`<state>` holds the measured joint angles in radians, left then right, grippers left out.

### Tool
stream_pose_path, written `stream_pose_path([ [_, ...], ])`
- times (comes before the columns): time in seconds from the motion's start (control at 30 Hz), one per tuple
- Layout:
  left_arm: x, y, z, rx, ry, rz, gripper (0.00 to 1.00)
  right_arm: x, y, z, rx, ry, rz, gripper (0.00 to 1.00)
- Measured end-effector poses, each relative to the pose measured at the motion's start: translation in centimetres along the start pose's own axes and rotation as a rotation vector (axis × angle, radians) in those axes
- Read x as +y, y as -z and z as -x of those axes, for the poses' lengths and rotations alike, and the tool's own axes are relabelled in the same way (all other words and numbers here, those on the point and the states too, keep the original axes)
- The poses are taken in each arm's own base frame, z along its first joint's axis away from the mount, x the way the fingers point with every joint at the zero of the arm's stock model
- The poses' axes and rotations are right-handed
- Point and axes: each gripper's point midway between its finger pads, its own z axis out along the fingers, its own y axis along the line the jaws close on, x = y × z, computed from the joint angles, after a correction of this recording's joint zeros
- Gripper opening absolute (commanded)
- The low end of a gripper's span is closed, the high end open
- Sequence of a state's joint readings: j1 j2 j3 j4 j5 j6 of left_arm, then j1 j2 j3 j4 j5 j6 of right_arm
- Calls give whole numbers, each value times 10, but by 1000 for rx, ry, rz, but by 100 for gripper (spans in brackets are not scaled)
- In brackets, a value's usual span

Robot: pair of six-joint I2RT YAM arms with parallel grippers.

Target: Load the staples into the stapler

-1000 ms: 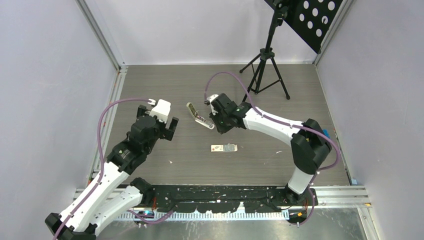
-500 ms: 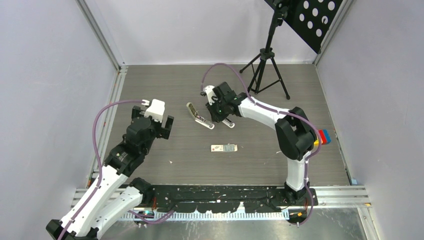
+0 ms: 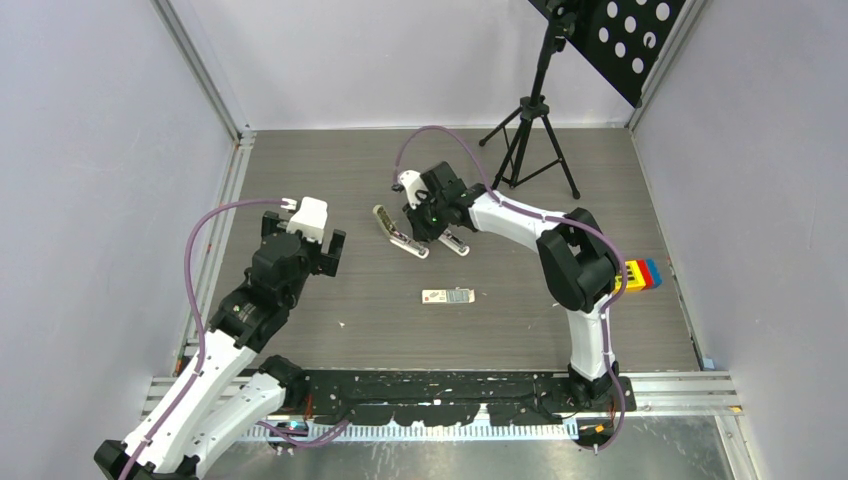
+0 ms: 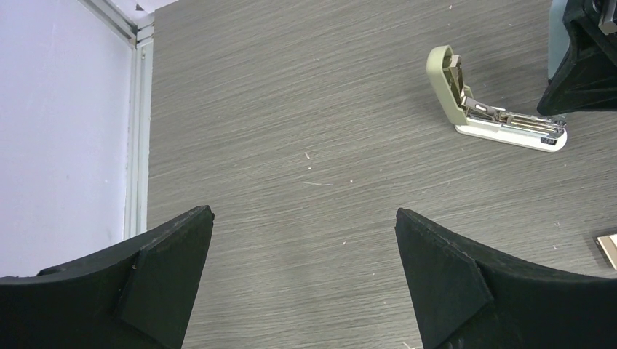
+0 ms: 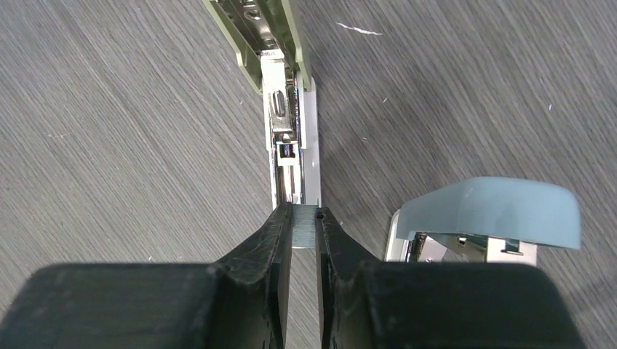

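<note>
The green stapler (image 5: 285, 87) lies with its lid swung open and its metal channel bared; it also shows in the top view (image 3: 398, 232) and the left wrist view (image 4: 495, 113). My right gripper (image 5: 302, 214) is shut on a silvery strip of staples (image 5: 304, 227), held just at the channel's near end. The top view places this gripper (image 3: 424, 238) over the stapler's front end. A small white staples box (image 3: 447, 296) lies nearer the arms' bases. Well left of the stapler, my left gripper (image 4: 304, 225) hovers open and empty above the table (image 3: 320, 255).
A blue stapler (image 5: 487, 218) sits right beside my right fingers, also visible from above (image 3: 456, 243). A black tripod (image 3: 530, 130) stands at the back right. Coloured blocks (image 3: 637, 274) lie by the right arm's elbow. Metal rails edge the table.
My right gripper has carried the staple strip left and farther back, up to the green stapler's front end, uncovering the blue stapler. The left arm drifted slightly left, jaws unchanged.
</note>
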<state>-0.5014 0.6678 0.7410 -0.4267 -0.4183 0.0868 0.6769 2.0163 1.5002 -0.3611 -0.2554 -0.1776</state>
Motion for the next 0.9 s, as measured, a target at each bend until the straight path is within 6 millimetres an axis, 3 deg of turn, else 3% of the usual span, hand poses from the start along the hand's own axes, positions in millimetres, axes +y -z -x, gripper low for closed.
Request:
stream_pose_path([
  [0.57,0,-1,0,-5,2,2,100,13,-7,13,-29,43,45,17],
  [0.9,-1,-1,1,-7,0,-4,100,14,-20,3,1,58,53,17],
])
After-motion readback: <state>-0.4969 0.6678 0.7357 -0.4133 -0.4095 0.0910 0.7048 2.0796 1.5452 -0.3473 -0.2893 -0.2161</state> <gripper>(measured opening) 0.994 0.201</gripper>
